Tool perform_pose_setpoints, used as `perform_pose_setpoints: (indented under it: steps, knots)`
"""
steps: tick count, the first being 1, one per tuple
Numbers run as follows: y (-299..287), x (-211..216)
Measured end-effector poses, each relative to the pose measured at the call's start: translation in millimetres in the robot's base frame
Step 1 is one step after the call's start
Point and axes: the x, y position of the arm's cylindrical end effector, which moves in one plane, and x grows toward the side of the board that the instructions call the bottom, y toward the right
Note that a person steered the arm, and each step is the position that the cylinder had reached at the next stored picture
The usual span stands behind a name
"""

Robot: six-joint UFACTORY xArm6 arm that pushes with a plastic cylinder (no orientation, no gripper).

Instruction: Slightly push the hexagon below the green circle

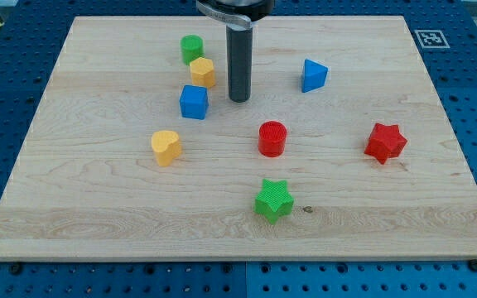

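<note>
Here the yellow hexagon (pixel 203 72) sits toward the view's top left of the wooden board (pixel 98 223), already just below the green circle (pixel 191 48) and a little to its right, the 2 nearly touching. Just below the hexagon, close by, stands the blue cube (pixel 194 102).

My tip (pixel 238 99) rests on the board to the view's right of the hexagon, near it but apart, and level with the blue cube's upper edge. There are no fingers on this arm, only a plain rod, so nothing is grasped or released; the rod stands free of every block.

I judge the step in hand to be the approach: the tip is placed beside the hexagon but no contact shows yet. Since the hexagon lies slightly right of the circle, the next move seems to call for a short, gentle nudge toward the view's left, stopped early so that the blue cube and the green circle are not knocked.

Farther out lie a yellow heart (pixel 166 146), a red cylinder (pixel 272 137), a blue triangle (pixel 313 74), a red star (pixel 385 142) and a green star (pixel 272 200).

The arm above the rod is cut off at the view's top. Whether hexagon and circle actually touch is hard to tell.
</note>
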Motion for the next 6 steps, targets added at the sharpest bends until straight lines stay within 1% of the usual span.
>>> perform_pose_setpoints:
  steps: [2, 3, 4, 5, 6]
  knots:
    - [-6.3, -40.3]
    - [-15.8, -40.3]
    - [-39.5, -37.5]
    - [-41.8, -34.6]
    - [-34.8, -15.0]
